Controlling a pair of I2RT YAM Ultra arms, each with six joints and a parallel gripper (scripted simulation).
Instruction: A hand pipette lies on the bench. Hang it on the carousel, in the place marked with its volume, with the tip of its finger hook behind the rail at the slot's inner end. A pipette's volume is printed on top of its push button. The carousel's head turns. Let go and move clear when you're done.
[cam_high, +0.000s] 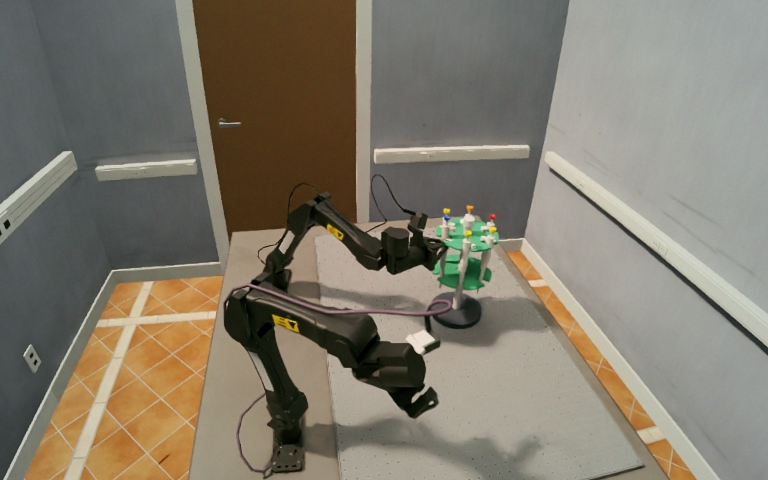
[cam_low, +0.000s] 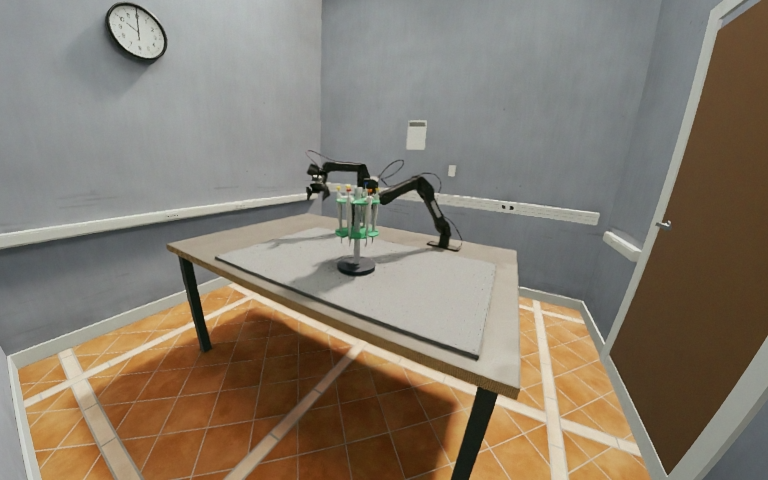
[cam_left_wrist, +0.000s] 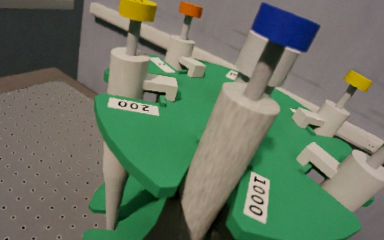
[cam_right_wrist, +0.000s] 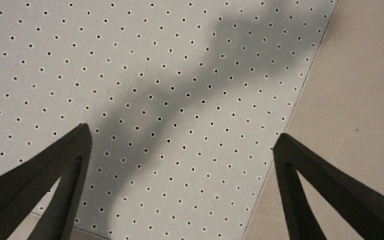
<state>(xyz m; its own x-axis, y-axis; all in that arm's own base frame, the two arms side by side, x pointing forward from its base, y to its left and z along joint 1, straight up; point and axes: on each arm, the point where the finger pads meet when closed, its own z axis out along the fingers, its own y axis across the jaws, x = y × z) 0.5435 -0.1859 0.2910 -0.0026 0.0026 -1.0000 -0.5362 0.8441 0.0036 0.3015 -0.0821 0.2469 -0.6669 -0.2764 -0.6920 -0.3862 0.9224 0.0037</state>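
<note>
My left gripper (cam_high: 444, 245) (cam_left_wrist: 194, 198) is shut on the pipette with the blue button (cam_high: 446, 217) (cam_left_wrist: 285, 27). It holds the pipette roughly upright at the carousel's near side. In the left wrist view the white body (cam_left_wrist: 227, 145) stands at a notch of the green upper plate (cam_left_wrist: 145, 135), with the label 1000 (cam_left_wrist: 257, 197) just to its right. The finger hook, the rail and the print on the button are hidden, so I cannot tell whether the hook is behind the rail. My right gripper (cam_right_wrist: 187, 136) is open and empty above the perforated mat.
The carousel's dark base (cam_high: 467, 322) (cam_low: 355, 268) stands on the mat (cam_high: 509, 396). Pipettes with yellow, orange and red buttons hang around its head. One with a yellow button (cam_left_wrist: 137, 10) hangs to the left, by the label 200 (cam_left_wrist: 133, 106). The right arm is nearer the top camera.
</note>
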